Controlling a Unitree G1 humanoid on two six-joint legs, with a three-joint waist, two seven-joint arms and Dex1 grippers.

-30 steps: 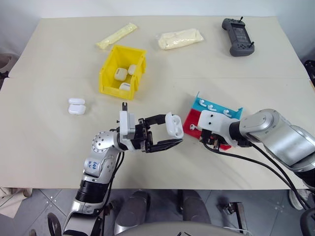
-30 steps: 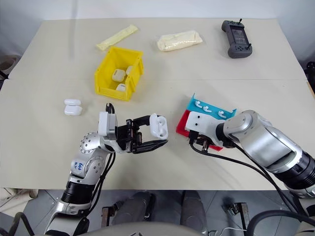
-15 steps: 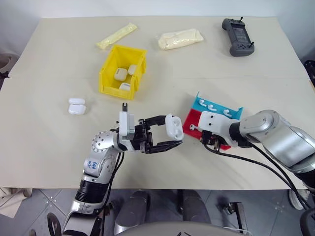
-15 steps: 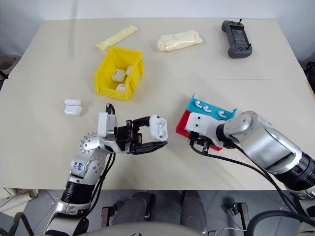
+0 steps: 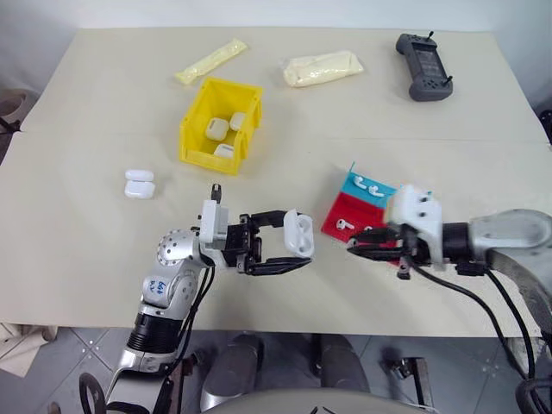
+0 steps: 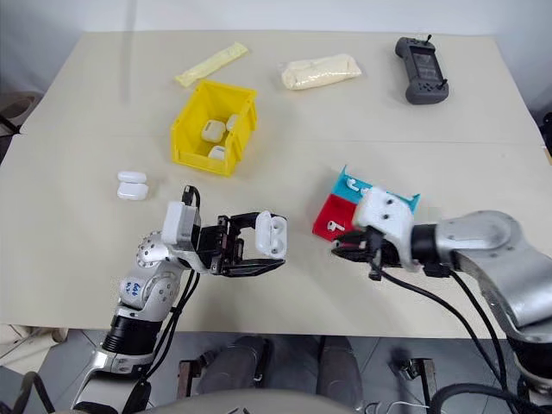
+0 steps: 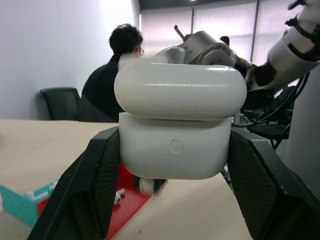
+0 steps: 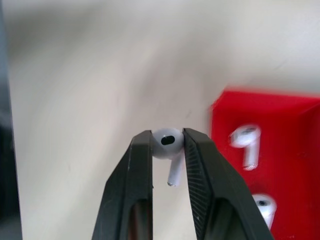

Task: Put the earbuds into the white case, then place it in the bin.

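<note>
My left gripper [image 5: 296,248] is shut on a white case [image 5: 299,233], held above the table's near middle. In the left wrist view the case [image 7: 175,135] sits between both fingers [image 7: 95,180]. My right gripper [image 5: 354,247] hovers just right of it, pointing toward it, and is shut on one earbud [image 8: 167,142], stem down. More earbuds [image 5: 342,223] lie on the red-and-blue tray [image 5: 349,205] behind the right gripper. The yellow bin [image 5: 207,155] stands farther back on the left with three white cases [image 5: 216,128] inside.
One more white case lies on the table left of the bin. Two cream packets [image 5: 321,66] and a dark handheld controller [image 5: 423,65] sit along the far edge. A seated person [image 7: 120,75] appears behind the case in the left wrist view.
My right gripper has lifted off the red-and-blue tray with an earbud and swung round to point at the case. The left gripper still holds the case in about the same place.
</note>
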